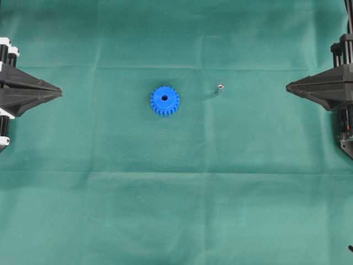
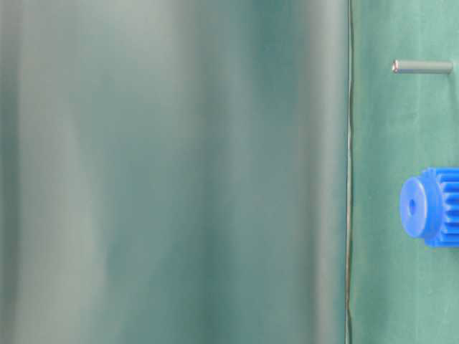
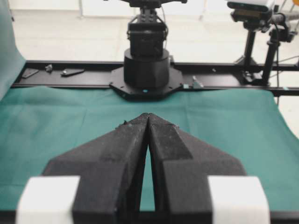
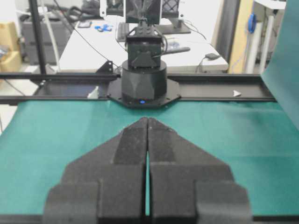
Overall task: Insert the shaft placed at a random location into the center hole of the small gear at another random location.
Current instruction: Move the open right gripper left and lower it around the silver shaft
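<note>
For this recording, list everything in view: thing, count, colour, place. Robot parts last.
small gear: one, bright blue, lying flat near the middle of the cloth, hub up.
center hole: one, dark, in the gear's hub, empty.
shaft: one, silver-grey, standing on end to the gear's right in the overhead view, apart from it.
cloth: one, green, covering the table.
left gripper: one, black, at the overhead view's left edge, fingers closed, holding nothing.
right gripper: one, black, at the right edge, fingers closed, holding nothing.

left claw (image 1: 59,91): closed, empty, far left | right claw (image 1: 288,86): closed, empty, far right
</note>
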Controlling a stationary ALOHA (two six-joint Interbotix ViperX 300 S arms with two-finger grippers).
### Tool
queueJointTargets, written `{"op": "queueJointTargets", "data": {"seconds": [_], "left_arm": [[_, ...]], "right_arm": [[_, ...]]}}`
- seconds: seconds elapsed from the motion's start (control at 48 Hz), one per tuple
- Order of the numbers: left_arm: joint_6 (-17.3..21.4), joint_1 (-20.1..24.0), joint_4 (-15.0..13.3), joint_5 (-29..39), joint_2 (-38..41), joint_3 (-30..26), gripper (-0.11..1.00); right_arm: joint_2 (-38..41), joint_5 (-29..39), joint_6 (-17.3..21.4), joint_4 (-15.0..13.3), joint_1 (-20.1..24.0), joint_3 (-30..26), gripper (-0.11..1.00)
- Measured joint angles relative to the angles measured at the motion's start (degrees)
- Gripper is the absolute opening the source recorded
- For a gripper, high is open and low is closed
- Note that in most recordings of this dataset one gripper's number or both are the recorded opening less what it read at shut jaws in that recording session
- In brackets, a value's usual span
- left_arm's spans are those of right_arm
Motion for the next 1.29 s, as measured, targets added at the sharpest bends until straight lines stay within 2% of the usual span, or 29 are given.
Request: {"op": "queueJointTargets", "data": {"seconds": [0.167, 0.479, 0.563, 0.75, 0.834, 0.938, 1.292], "left_arm": [[-0.1, 0.0, 0.4, 0.0, 0.4, -0.4, 0.00], [-0.1, 0.0, 0.5, 0.4, 0.4, -0.5, 0.00], [-0.1, 0.0, 0.5, 0.4, 0.4, -0.5, 0.00], [-0.2, 0.0, 0.6, 0.5, 0.4, -0.5, 0.00], [-0.1, 0.0, 0.6, 0.5, 0.4, -0.5, 0.00], [-0.1, 0.0, 0.6, 0.9, 0.4, -0.5, 0.00], [-0.2, 0.0, 0.6, 1.3, 0.4, -0.5, 0.00]], "right_arm": [[1.0, 0.8, 0.0, 0.0, -0.4, -0.1, 0.01], [6.9, 2.0, 0.0, 0.0, -5.9, 0.0, 0.03], [9.8, 1.3, 0.1, 0.1, -6.9, 0.1, 0.18], [18.5, -2.5, -0.1, 0.0, -8.6, 0.2, 0.73], [23.1, -4.9, -0.3, 0.0, -9.3, 0.2, 0.90], [28.3, -8.3, -0.9, 0.0, -9.8, 0.2, 0.84], [44.8, -17.4, -1.1, 0.8, -11.1, -1.2, 0.86]]}}
